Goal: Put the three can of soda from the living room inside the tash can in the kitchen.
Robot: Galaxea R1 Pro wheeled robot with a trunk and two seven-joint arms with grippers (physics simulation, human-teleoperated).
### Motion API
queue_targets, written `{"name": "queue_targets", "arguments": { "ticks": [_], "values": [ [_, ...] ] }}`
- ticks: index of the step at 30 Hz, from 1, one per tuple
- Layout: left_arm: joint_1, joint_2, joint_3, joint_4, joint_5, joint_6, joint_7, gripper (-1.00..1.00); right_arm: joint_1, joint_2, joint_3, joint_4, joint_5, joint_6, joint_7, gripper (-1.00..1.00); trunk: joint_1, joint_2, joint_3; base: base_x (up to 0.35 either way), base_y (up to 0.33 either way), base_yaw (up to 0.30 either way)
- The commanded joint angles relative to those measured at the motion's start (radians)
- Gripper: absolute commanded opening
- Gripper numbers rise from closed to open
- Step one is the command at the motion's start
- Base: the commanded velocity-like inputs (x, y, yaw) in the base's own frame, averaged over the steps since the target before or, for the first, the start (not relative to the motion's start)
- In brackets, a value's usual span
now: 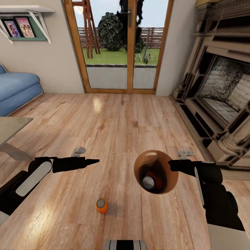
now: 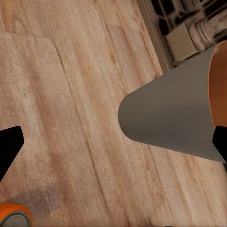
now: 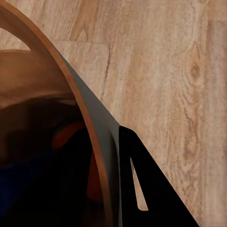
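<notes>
From the head view, the robot stands on a light wood floor in the living room, facing wood-framed glass doors, with a blue sofa at the left, a stone fireplace at the right and the corner of a grey tabletop at the left edge. The right hand grips the rim of the trash can, which hangs tilted above the floor with its dark inside turned toward the camera; a soda can lies within it, grey end up, with orange showing beside it. Another soda can stands upright on the floor, in front of the robot's base and between the two arms. The left hand reaches toward the bin but is well short of it, holding nothing; its fingers stand wide apart. In the left wrist view, the bin's grey outer wall hangs over the floorboards, and the orange can sits in a corner of the frame; black fingertips show at opposite edges, so that hand stands wide open. In the right wrist view, a black finger lies against the outside of the bin's coppery rim, with a dim orange shape inside.
</notes>
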Motion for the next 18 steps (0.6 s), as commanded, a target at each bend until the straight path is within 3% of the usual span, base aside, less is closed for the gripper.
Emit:
{"name": "queue_targets", "arguments": {
  "ticks": [1, 18],
  "values": [
    [0.0, -0.001, 0.0, 0.0, 0.0, 0.0, 0.0, 1.0, 0.0, 0.0, 0.0, 0.0, -0.021, 0.004, 0.0, -1.0, 0.0, 0.0, -0.002, 0.0, 0.0, 0.0],
    [0.0, 0.0, -0.001, 0.0, 0.0, 0.0, 0.0, 1.0, 0.0, 0.0, -0.001, 0.0, -0.021, 0.004, 0.0, -1.0, 0.0, 0.0, -0.009, 0.0, 0.0, 0.0]
  ]
}}
